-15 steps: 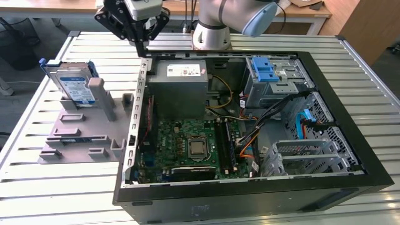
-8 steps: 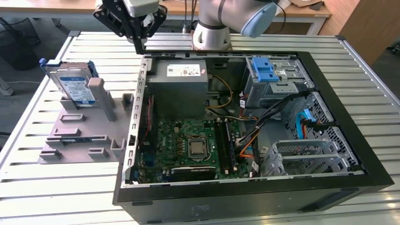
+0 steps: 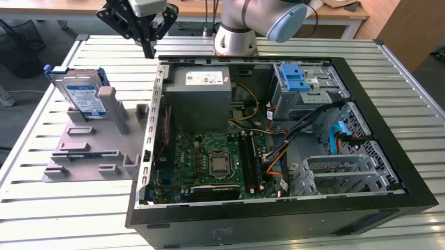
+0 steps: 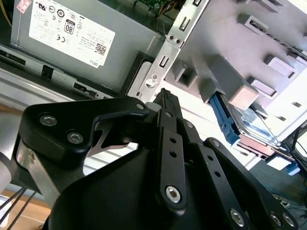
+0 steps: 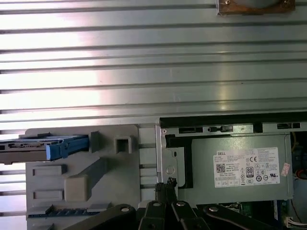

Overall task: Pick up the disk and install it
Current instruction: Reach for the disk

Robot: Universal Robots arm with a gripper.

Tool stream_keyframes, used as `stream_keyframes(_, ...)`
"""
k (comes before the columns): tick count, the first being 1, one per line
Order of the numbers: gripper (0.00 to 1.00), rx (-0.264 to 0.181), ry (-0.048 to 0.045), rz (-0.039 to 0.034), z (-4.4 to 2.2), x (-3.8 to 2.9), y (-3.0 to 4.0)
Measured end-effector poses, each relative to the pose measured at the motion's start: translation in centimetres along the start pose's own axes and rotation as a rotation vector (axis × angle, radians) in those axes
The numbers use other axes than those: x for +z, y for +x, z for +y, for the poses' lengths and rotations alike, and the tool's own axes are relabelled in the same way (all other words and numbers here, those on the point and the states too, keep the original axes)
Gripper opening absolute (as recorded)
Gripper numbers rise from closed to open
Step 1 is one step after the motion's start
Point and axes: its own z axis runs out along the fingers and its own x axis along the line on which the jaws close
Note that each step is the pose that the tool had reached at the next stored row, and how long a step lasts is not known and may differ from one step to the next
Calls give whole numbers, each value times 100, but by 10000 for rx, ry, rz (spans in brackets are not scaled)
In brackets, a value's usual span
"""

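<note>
Disk (image 3: 78, 96) stands upright in grey holder (image 3: 90, 151) on slatted metal table (image 3: 389, 78).

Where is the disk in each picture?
Exterior view: the disk stands upright in the grey stand, at the exterior view's left.
First wrist view: the disk sits edge-on in the stand.
Second wrist view: the disk pokes out from the stand.
Shared landmark: the grey box with the white sticker.

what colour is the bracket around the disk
Blue; the disk shows best in the exterior view.
</note>
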Motion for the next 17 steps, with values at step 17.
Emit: stream_keyframes(17, 11, 0, 0, 0, 21, 17, 212)
